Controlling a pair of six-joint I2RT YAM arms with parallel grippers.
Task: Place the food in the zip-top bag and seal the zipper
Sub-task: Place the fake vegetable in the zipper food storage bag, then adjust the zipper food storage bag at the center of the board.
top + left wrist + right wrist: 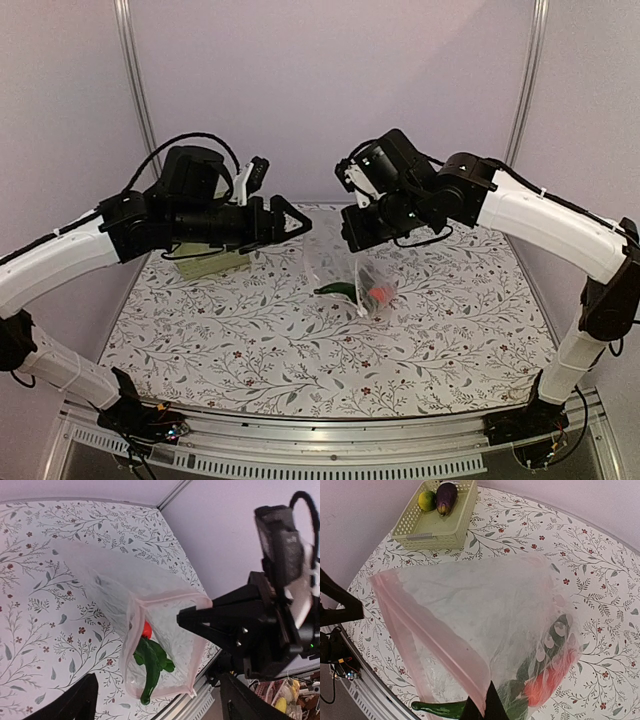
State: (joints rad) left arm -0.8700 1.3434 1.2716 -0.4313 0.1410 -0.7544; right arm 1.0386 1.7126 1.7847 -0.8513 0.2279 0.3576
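Observation:
The clear zip-top bag (340, 262) hangs in mid-table with its mouth towards the left arm, and the pink zipper strip (131, 645) gapes open. My right gripper (356, 240) is shut on the strip's edge (481, 690) and holds the bag up. Inside lie a red piece (551, 679) and green pieces (152, 659). A long green one (439, 708) pokes its tip out past the mouth. My left gripper (296, 224) is open and empty, level with the mouth and a little left of it. A purple eggplant (446, 495) lies in the basket.
The pale green slotted basket (427, 530) stands at the back left, partly hidden under my left arm in the top view (215, 264), and also holds a yellow-green round fruit (426, 500). The floral tablecloth (300, 360) covers the table. A metal rail (330, 462) runs along the near edge.

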